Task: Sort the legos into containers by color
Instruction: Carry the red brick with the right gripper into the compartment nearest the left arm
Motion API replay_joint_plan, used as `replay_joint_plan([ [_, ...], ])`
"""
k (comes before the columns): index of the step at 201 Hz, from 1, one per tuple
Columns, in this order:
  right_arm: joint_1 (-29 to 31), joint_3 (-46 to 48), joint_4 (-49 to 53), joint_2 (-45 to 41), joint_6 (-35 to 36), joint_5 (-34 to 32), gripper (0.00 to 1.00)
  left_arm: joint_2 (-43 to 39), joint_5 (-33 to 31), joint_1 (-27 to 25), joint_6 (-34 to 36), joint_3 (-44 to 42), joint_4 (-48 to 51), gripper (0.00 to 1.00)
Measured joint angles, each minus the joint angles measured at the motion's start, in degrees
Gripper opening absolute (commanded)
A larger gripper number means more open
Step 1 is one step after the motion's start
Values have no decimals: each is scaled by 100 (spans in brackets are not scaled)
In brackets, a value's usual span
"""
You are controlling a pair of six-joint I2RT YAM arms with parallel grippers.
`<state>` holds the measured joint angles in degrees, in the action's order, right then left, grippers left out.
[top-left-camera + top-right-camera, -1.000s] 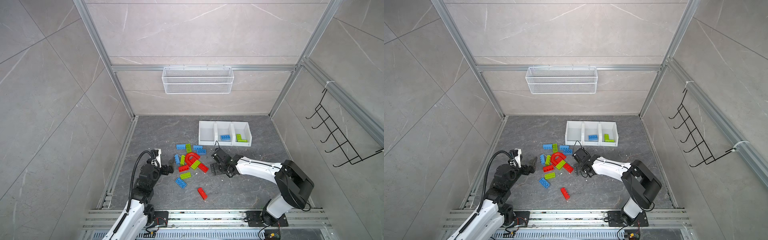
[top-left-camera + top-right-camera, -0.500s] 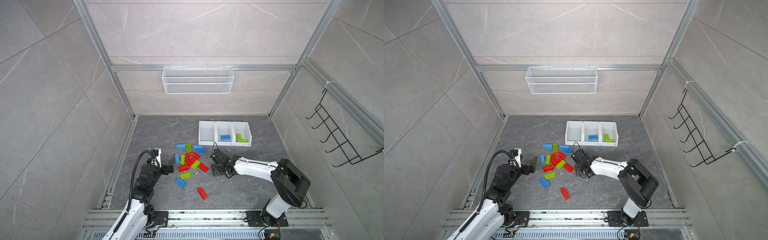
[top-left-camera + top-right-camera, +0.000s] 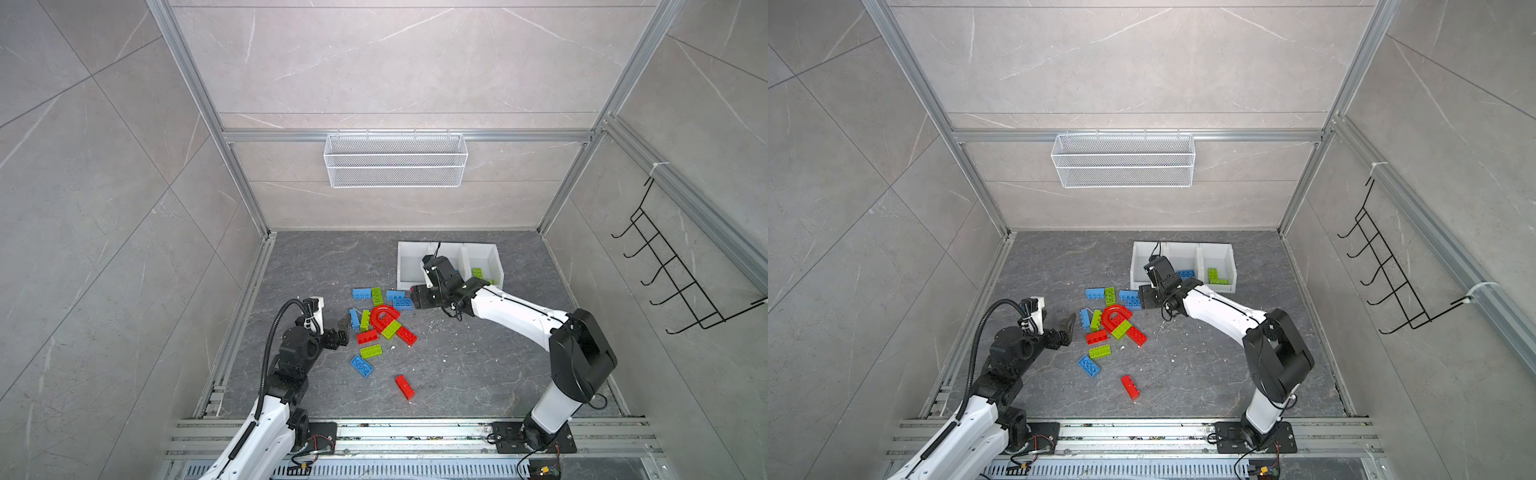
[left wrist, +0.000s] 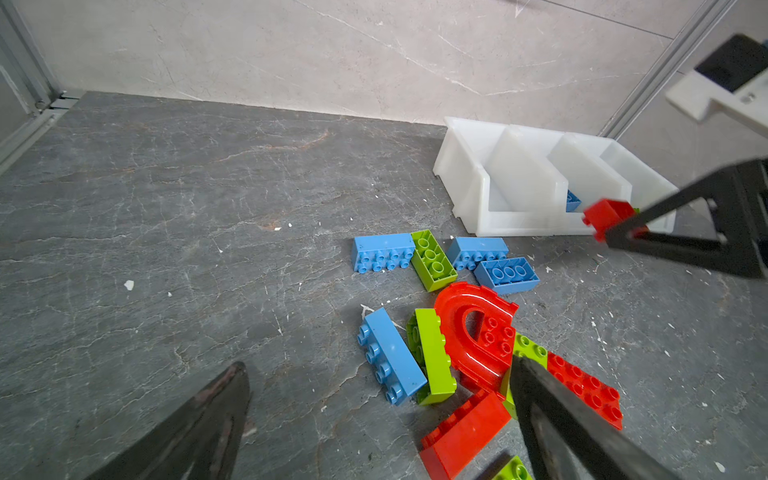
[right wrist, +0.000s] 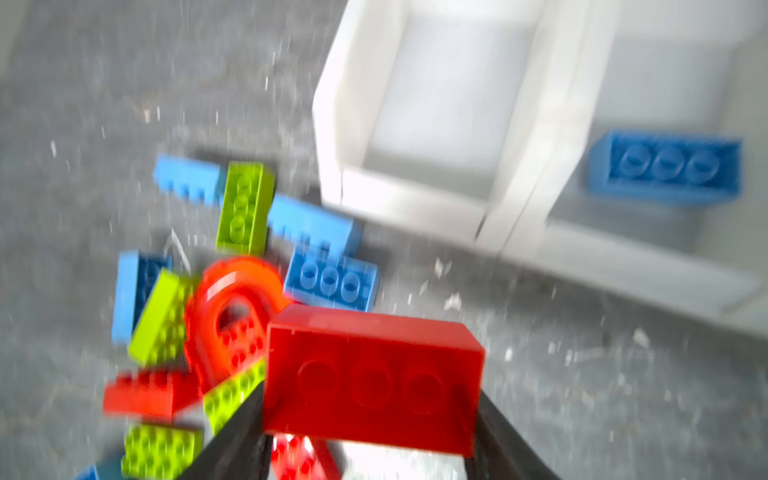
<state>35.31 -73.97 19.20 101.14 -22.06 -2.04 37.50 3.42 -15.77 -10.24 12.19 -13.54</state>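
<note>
Right gripper (image 3: 417,297) is clamped on a held red brick (image 5: 374,376), with one finger against each short end. The right wrist view is blurred, but the grasp is plain. This brick hangs clear of the grey surface (image 3: 478,374), just in front of the containers (image 3: 405,249), at the front wall of the left-hand bin in both top views. In the left wrist view it shows against that same white wall.

Containers are three white bins joined in a row near the back wall. The middle bin holds a binned blue brick (image 3: 1185,274). The right-hand bin holds lime green bricks (image 3: 1214,275).

Left gripper (image 3: 1068,327) stands released, its jaws spread wide with nothing between them. It sits well above the surface at the left edge of the loose legos (image 3: 380,328). Neither finger touches a brick.

The loose legos lie clustered on the surface between the two arms. A red arch (image 3: 382,316) sits in the middle, resting partly over a green brick and red bricks. Three blue bricks and one green lie on the far side, nearest the bins. Left of the arch, a blue and a green brick lie side by side. Nearer the robot are a near green brick (image 3: 371,351) and a near blue brick (image 3: 360,366). A lone red brick (image 3: 404,387) lies apart from the rest.
</note>
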Motion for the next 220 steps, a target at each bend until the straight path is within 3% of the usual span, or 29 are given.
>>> replay_joint_plan([
  [65,-450,-1534,-63,1521,289,57,53,-24,9,0,0,0,-9,100],
  [95,-575,-2074,-17,1956,328,57,61,-22,9,0,0,0,-20,100],
  [111,-595,-2256,4,2111,356,57,71,-22,4,0,0,0,-20,100],
  [151,-599,-2420,39,2225,374,101,88,13,-9,0,0,0,-24,100],
  [190,-603,-2363,13,2190,372,151,87,35,-9,0,2,0,-26,100],
  [220,-601,-1655,-28,1652,382,334,84,50,-11,0,2,0,-26,100],
])
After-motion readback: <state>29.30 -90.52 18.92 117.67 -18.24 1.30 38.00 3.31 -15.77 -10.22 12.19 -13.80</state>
